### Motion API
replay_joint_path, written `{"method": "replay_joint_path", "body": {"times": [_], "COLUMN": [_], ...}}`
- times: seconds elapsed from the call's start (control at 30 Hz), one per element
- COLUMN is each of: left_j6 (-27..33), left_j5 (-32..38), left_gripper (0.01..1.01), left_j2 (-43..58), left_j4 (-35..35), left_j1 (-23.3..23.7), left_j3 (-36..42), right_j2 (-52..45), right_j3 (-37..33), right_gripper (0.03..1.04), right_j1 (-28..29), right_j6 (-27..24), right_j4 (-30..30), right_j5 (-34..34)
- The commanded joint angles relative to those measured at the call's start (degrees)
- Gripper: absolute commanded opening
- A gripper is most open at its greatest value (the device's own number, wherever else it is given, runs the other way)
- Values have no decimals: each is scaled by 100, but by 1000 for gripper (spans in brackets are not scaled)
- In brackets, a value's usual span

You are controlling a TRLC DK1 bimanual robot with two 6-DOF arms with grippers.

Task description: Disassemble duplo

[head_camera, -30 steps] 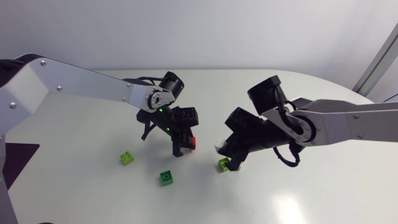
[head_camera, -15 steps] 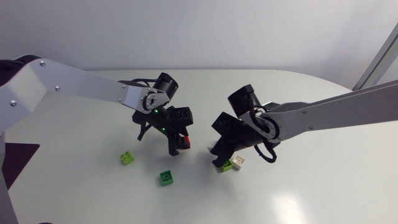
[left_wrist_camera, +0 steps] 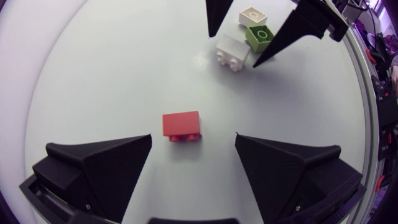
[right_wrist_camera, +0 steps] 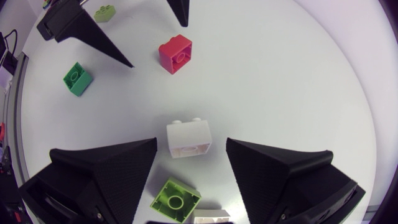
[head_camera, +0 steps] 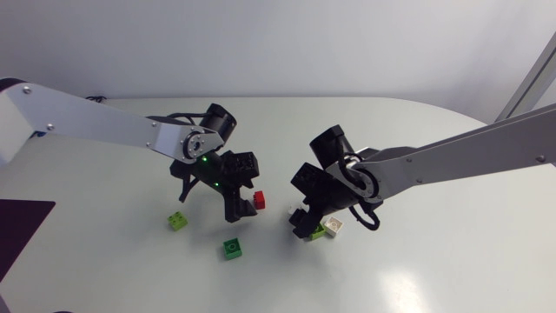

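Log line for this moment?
left gripper open | red brick on table between its fingers, ungripped | right gripper open | white brick on table between its fingers, ungripped | lime brick near white brick

The left arm is a long silver-grey link dotted with small dark screws, capped by a round black joint. A green light glows at that joint's 6 o'clock. The right arm matches, with a thin black cable looping at its wrist's 5 o'clock. Both carry matte black, wedge-shaped jaws.
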State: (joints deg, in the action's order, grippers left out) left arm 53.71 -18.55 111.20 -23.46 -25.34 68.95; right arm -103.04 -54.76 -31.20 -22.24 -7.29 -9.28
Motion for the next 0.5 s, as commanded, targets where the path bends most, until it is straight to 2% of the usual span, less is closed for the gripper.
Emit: {"method": "replay_joint_path", "body": {"times": [0.0,0.1,0.2,0.37,0.47], "left_j6": [-168,-239,-370,-581,-924], "left_j5": [26,26,26,26,44], "left_gripper": [974,974,974,974,974], "left_j2": [-406,-854,-1461,-2471,-3060], "left_j4": [44,-9,-123,-747,-1152], "left_j1": [91,100,100,12,-6], "left_j3": [-215,-373,-567,-795,-804], "right_j2": [-23,399,1041,2368,3220], "right_j3": [-8,115,185,238,256], "right_gripper": [993,993,993,993,993], "right_j1": [-70,-26,35,141,158], "right_j6": [71,53,35,79,238], "right_j4": [35,-1,-414,-1468,-2198], "right_j5": [58,40,-21,-153,-153]}}
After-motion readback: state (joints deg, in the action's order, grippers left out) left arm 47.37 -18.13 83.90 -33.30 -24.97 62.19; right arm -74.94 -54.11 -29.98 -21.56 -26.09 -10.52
